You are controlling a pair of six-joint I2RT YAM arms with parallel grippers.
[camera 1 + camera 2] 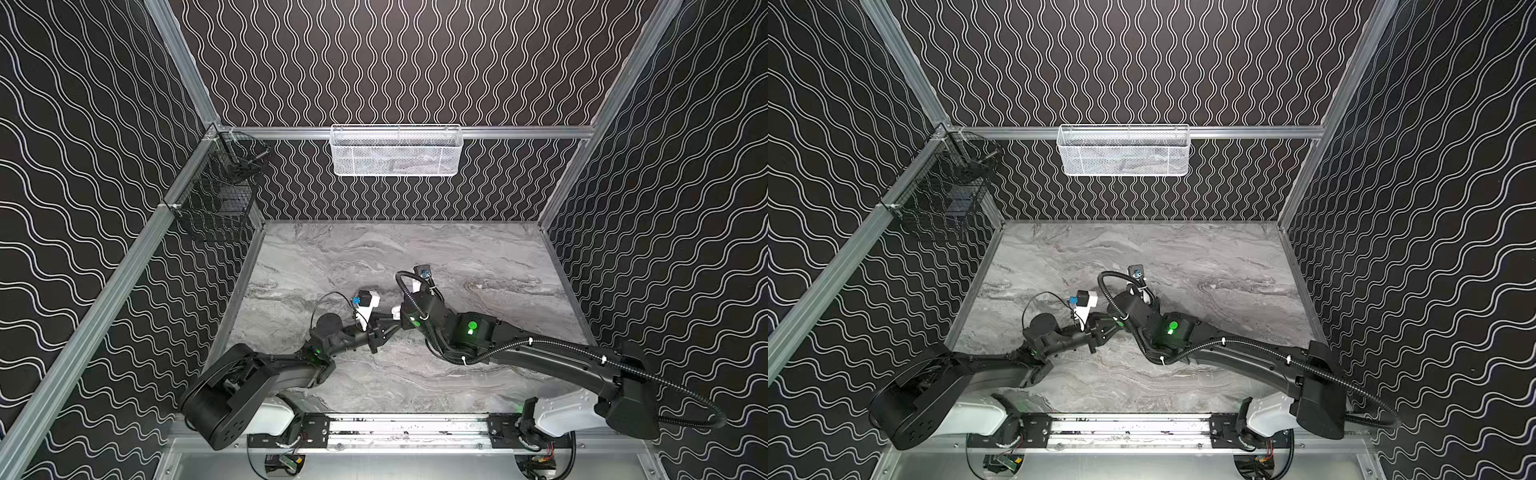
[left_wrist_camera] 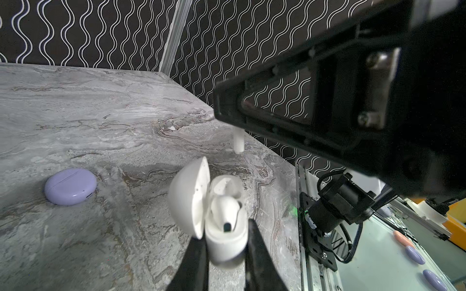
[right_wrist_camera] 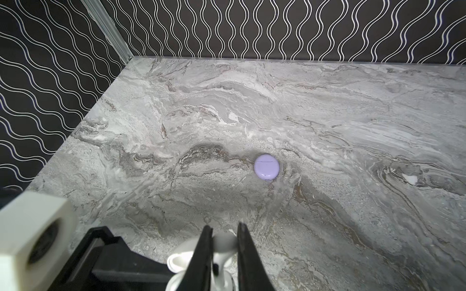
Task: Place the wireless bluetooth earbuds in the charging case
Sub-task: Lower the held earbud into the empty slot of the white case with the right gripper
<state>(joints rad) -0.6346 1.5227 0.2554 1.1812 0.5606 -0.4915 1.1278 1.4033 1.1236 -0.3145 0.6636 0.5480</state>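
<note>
My left gripper (image 2: 225,234) is shut on the base of a white charging case (image 2: 227,248), which it holds off the marble table with the lid (image 2: 189,196) swung open. One white earbud (image 2: 225,206) sits in a well of the case. Beside it is an empty well. Just above the case my right gripper (image 3: 225,226) is shut on a second white earbud (image 3: 224,241), whose stem (image 2: 238,142) points down toward the case. In both top views the two grippers meet at mid-table, and a bit of the white case (image 1: 395,310) shows between them.
A closed lavender case (image 3: 266,167) lies on the marble table (image 3: 327,113) beyond the grippers. A white mesh basket (image 1: 397,151) hangs on the back wall and a black wire basket (image 1: 216,195) on the left wall. The arms' rail (image 1: 407,428) runs along the front edge.
</note>
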